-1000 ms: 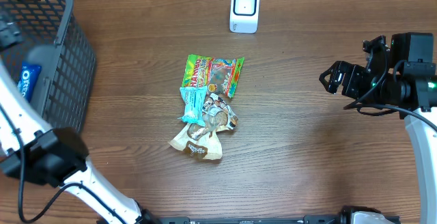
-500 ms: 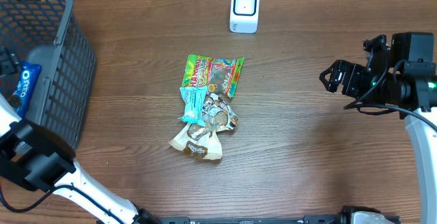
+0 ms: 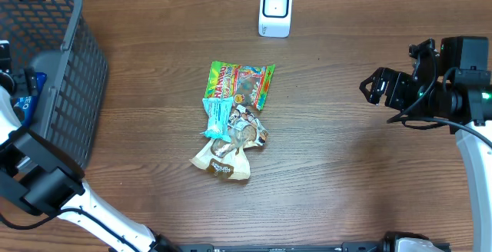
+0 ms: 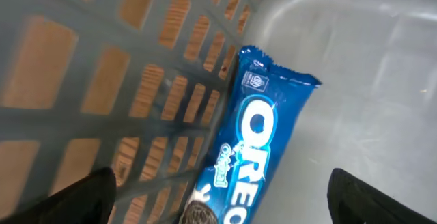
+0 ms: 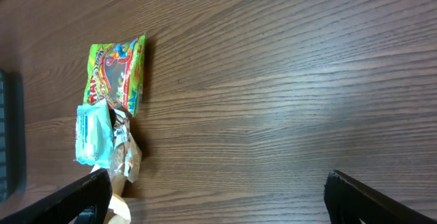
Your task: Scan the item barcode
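left fingers (image 4: 78, 200) spread wide; right fingers (image 5: 75, 198) spread wide, both empty

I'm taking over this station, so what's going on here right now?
The left tool hangs open over the grey basket, just above a blue Oreo pack that lies inside against the wall, not gripped. The right tool waits open at the right side of the table, holding nothing. A small pile of snack packets sits mid-table, with the white scanner beyond it.
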Tool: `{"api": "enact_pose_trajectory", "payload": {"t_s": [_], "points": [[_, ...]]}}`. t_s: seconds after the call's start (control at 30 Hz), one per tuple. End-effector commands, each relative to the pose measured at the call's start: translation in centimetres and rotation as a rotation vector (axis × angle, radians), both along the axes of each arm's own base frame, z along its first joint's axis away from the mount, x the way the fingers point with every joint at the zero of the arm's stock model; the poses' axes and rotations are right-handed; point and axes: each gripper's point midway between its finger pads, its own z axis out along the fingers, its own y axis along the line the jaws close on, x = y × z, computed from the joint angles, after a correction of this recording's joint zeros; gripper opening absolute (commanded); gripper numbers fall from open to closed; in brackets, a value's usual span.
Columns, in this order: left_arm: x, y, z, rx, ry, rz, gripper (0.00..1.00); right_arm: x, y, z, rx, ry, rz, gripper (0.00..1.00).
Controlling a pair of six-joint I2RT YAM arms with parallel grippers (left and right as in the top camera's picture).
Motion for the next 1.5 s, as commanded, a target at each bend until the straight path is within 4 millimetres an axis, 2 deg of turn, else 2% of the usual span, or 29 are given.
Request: {"api": "enact_pose_trajectory", "payload": {"t_s": [0.0, 0.13, 0.17, 0.4, 0.43, 0.5, 0.57, 0.77, 0.8, 0.83, 1.03, 1.07, 1.2, 1.3, 1.47], "points": [[-1.0, 0.0, -3.9, -0.009, 0.077, -0.014, 0.91, 0.4, 0.1, 1.0, 0.007, -0.022, -0.013, 1.00], [-1.3, -0.4, -7.9, -0.060, 0.129, -0.015, 0.89, 0.4, 0.1, 0.9, 0.007, -0.020, -0.013, 1.00], [-1.5, -0.6, -9.7, -0.082, 0.151, -0.016, 0.89, 0.3, 0.1, 0.9, 0.007, -0.017, -0.013, 1.00], [-2.1, -1.3, -14.8, -0.162, 0.194, 0.021, 0.88, 0.1, 0.1, 0.8, 0.008, -0.007, -0.013, 1.00], [-2.3, -1.4, -15.3, -0.181, 0.194, 0.046, 0.86, 0.1, 0.1, 0.8, 0.008, -0.007, -0.014, 1.00], [-2.8, -2.1, -16.5, -0.240, 0.191, 0.113, 0.70, 0.2, 0.1, 0.8, 0.008, -0.009, -0.013, 1.00], [-3.1, -2.9, -17.5, -0.306, 0.181, 0.186, 0.61, 0.2, 0.1, 0.8, 0.007, -0.010, -0.014, 1.00], [-3.1, -5.6, -18.4, -0.488, 0.139, 0.267, 0.55, 0.2, 0.1, 0.8, 0.006, -0.011, -0.013, 1.00], [-2.9, -6.3, -18.4, -0.527, 0.131, 0.265, 0.52, 0.2, 0.1, 0.8, 0.006, -0.011, -0.013, 1.00], [-2.8, -7.7, -18.4, -0.609, 0.120, 0.271, 0.43, 0.2, 0.1, 0.8, 0.006, -0.011, -0.013, 1.00], [-2.1, -11.4, -17.6, -0.849, 0.068, 0.323, 0.17, 0.3, 0.1, 0.9, 0.006, -0.018, -0.013, 1.00], [-1.9, -11.8, -17.4, -0.877, 0.060, 0.317, 0.06, 0.3, 0.1, 0.9, 0.006, -0.018, -0.013, 1.00], [-0.2, -12.3, -15.1, -0.970, -0.011, 0.333, 0.04, 0.3, 0.1, 0.9, 0.006, -0.019, -0.013, 1.00], [2.0, -12.3, -11.0, -1.025, -0.109, 0.285, 0.04, 0.3, 0.1, 0.9, 0.006, -0.019, -0.013, 1.00], [4.5, -11.6, -1.6, -0.932, -0.221, 0.183, 0.04, 0.3, 0.1, 0.9, 0.006, -0.019, -0.013, 1.00]]}}
